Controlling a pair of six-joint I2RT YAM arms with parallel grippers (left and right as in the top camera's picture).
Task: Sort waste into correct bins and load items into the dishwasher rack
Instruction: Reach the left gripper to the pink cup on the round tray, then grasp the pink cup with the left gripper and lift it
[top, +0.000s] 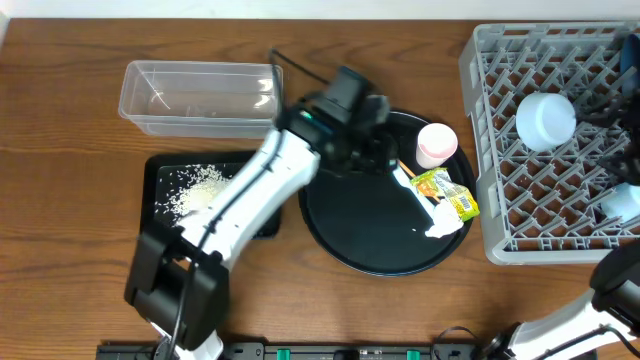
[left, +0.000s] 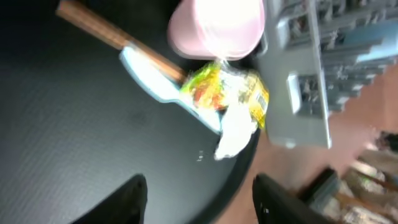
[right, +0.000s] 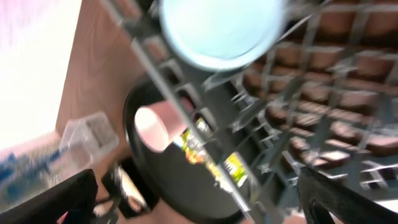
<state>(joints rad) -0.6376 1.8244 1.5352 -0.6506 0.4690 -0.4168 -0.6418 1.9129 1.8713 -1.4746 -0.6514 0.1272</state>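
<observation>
Left gripper (left: 199, 196) spread, empty, over round tray (top: 350, 225); wrapper (top: 447, 192) centre-right beside pink cup (top: 436, 144). Rice (top: 195, 190) in black tray (top: 155, 175), left. Right gripper (right: 205, 199) spread wide above rack (top: 490, 180), far right

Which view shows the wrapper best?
Left wrist: the wrapper sits close and unobstructed on the round tray, beside the pink cup. Overhead shows it whole but small. Right wrist catches only blurred scraps through the rack bars.

Left arm (top: 250, 190): white shells, black joints and base, green indicator lamp (top: 306, 114), black cable (top: 300, 68), black left gripper (left: 200, 188); right arm (top: 560, 322): white shell, black joints.
</observation>
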